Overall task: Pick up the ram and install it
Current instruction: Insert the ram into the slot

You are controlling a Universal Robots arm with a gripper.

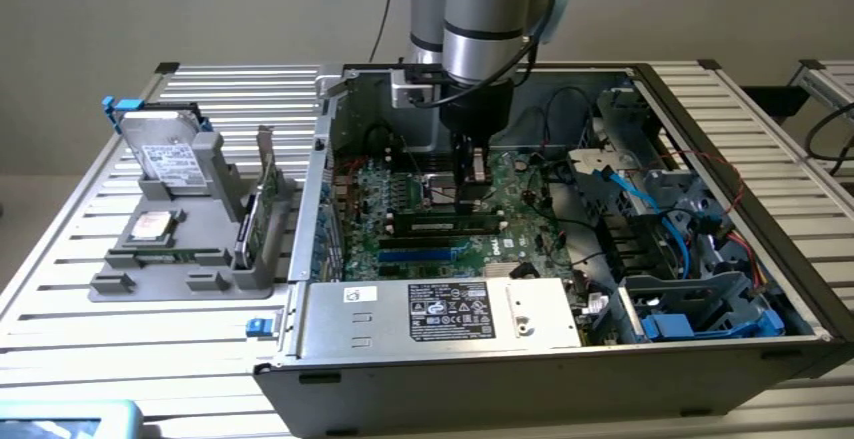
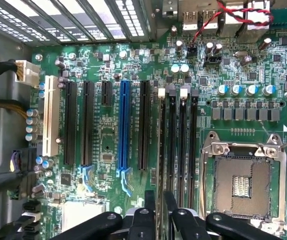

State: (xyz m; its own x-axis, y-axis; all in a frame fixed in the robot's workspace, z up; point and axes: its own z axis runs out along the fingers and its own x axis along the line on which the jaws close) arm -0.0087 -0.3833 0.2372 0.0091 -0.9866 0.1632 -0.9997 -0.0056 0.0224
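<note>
Gripper [image 1: 470, 202] hangs low inside PC case [image 1: 534, 384], over mobo [image 2: 108, 165]. Ram [image 1: 447, 225] sits lengthwise in slot directly below gripper. Cannot tell whether gripper is clamped on ram or apart.

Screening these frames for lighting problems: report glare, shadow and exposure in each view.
Exterior view: soft, even room light; the slatted table reads bright, and the computer case is dimmer inside around its drive bays. Wrist view: the vent slots are washed out by backlight, the motherboard is evenly lit, and the claw is a dark shape.
</note>
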